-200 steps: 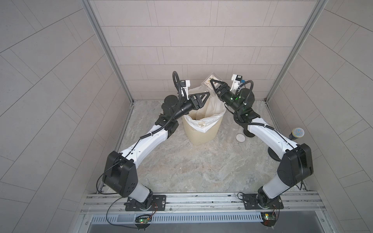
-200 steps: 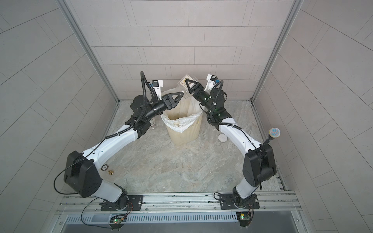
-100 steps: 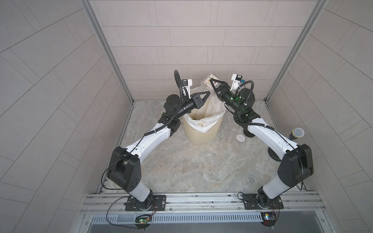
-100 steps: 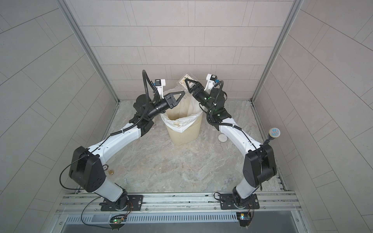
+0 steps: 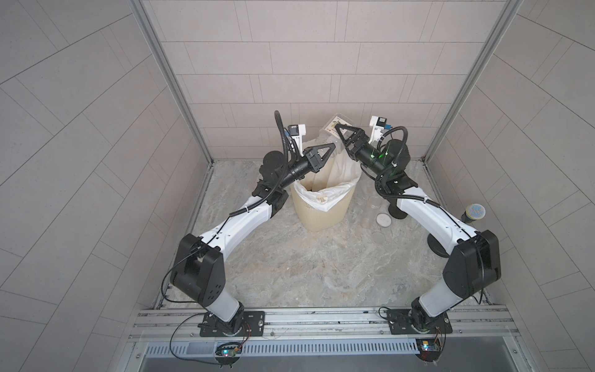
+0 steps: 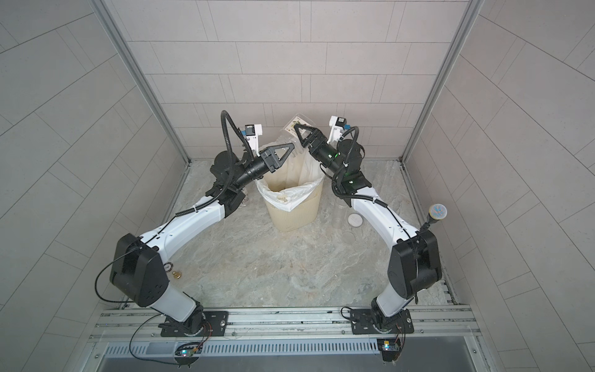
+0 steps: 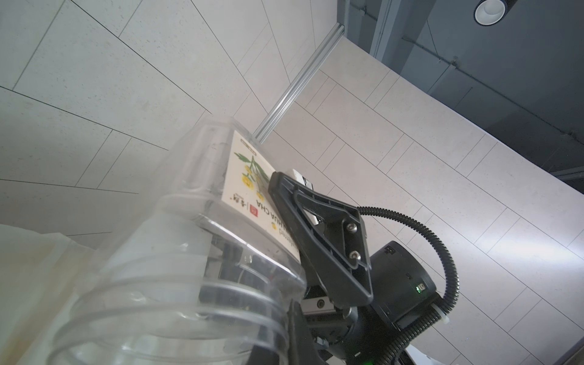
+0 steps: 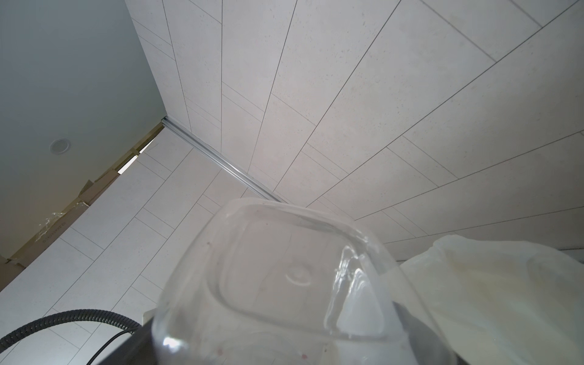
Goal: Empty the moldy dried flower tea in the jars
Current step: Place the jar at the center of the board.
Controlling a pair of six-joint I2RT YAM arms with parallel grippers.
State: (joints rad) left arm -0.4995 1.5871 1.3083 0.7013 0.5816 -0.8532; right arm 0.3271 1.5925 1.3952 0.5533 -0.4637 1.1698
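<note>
**Top views.** In both top views we find the labelled jar (image 5: pixel 342 120) (image 6: pixel 301 120) up in the air at 12 o'clock of the cream ribbed bin (image 5: pixel 322 219), above its back rim and the raised white liner (image 5: pixel 341 167). The jar's long axis is tilted. Its base points up toward 1 o'clock and its open mouth points down toward 7 o'clock, over the bin. The right gripper (image 5: pixel 338 128) straddles the labelled body, and we cannot tell whether it clamps the jar or stands slack. The left gripper (image 5: pixel 332 147) is clenched at the jar's mouth, and we cannot tell whether it pinches the rim. A white lid (image 5: pixel 383 220) lies flat on the desk at 3 o'clock of the bin.

**Left wrist view.** The jar (image 7: pixel 202 240) turns its threaded mouth toward the camera, with the base away. Its walls are clear. One of the right gripper's fingers (image 7: pixel 319 227) lies along the yellow-flower label (image 7: pixel 249 177).

**Right wrist view.** We look onto the jar's rounded square base (image 8: pixel 284 278) from outside. The liner (image 8: pixel 505 284) shows just beside it.
</note>
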